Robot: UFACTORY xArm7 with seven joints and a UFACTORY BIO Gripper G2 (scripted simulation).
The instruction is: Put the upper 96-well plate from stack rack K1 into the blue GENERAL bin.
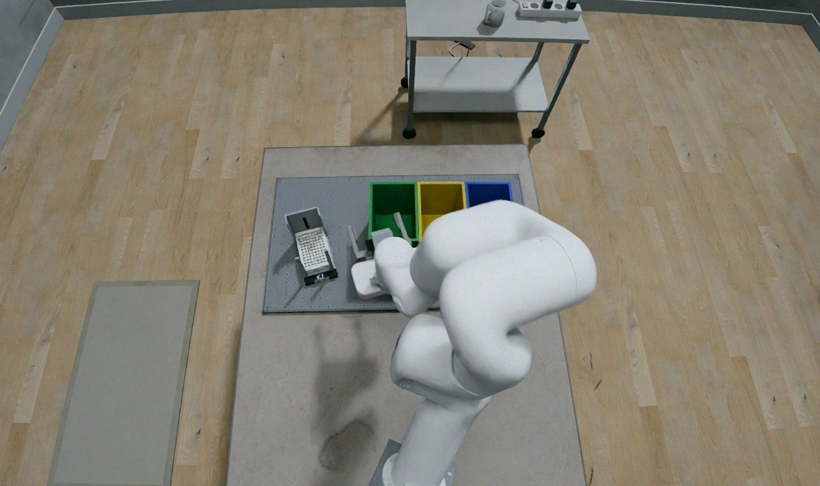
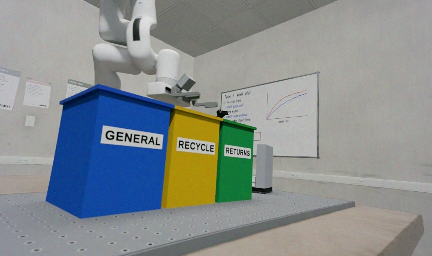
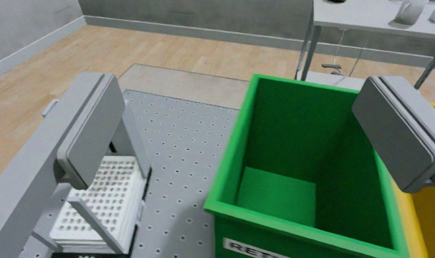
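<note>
The top plate (image 1: 313, 248) (image 3: 100, 198) is still stacked in the rack (image 1: 302, 221) (image 3: 135, 140), lower left of the wrist frame, so the empty, spread gripper (image 1: 378, 229) (image 3: 235, 132) has to be swung leftward.

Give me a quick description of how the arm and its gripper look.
The arm is smooth, glossy-looking white, with thick rounded tubular links; the exterior view shows a black rectangular patch on one link. The gripper has a white boxy body, a grey block mounted by it and grey finger arms, ending in flat, darker grey rounded rectangular pads. I see no cables.
</note>
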